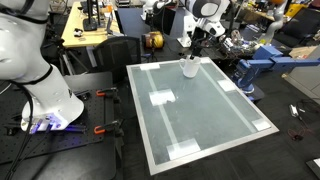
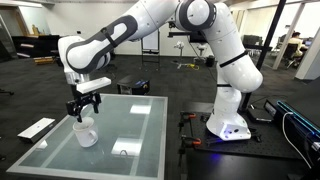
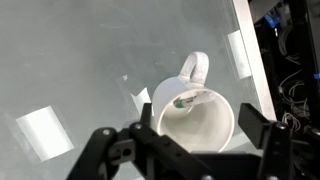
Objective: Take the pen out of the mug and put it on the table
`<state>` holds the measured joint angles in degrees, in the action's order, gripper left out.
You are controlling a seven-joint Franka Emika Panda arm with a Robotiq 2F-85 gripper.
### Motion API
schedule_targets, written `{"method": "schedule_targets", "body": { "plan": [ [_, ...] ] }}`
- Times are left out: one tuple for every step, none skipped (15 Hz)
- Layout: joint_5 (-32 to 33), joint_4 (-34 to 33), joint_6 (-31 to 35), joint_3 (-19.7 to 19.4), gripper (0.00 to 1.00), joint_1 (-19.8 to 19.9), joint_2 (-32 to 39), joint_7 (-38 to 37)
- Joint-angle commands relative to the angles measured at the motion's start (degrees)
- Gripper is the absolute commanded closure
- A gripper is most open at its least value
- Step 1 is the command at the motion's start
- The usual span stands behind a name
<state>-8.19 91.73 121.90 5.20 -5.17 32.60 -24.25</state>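
We see the table point(image 1: 200, 120), a pale frosted top with white tape patches point(image 1: 160, 98), on a dark lab floor. A wooden workbench point(image 1: 88, 32) stands far behind it. In an exterior view the mug point(image 1: 190, 68) sits upright at the table's far edge. The gripper point(image 2: 81, 112) hangs just above the mug, jaws wide apart, holding nothing. Only the wrist view shows the pen point(image 3: 184, 101): it is inside the mug, leaning on the wall at the handle side. In both exterior views it is too small to make out.
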Motion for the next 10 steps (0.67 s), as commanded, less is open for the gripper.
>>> {"method": "schedule_targets", "body": {
  "plan": [
    [-1.39,-2.89,-1.66,-0.81,0.20,-0.76,1.81,1.82],
    [-1.41,-3.14,-1.63,-0.79,0.21,-0.81,2.12,1.85],
    [-1.36,-3.39,-1.58,-0.79,0.27,-0.88,2.44,1.86],
    [-1.34,-3.62,-1.63,-0.79,0.26,-0.93,2.71,1.85],
    [-1.36,-3.85,-1.59,-0.76,0.31,-1.00,3.02,1.85],
    [-1.37,-4.11,-1.62,-0.75,0.31,-1.07,3.31,1.83],
    [-1.36,-4.34,-1.54,-0.73,0.33,-1.17,3.58,1.83],
    [-1.35,-4.67,-1.52,-0.72,0.34,-1.26,3.91,1.84],
    [-1.34,-4.98,-1.58,-0.71,0.36,-1.36,4.25,1.84],
    [-1.35,-5.27,-1.61,-0.69,0.36,-1.44,4.54,1.86]
  ]
}}
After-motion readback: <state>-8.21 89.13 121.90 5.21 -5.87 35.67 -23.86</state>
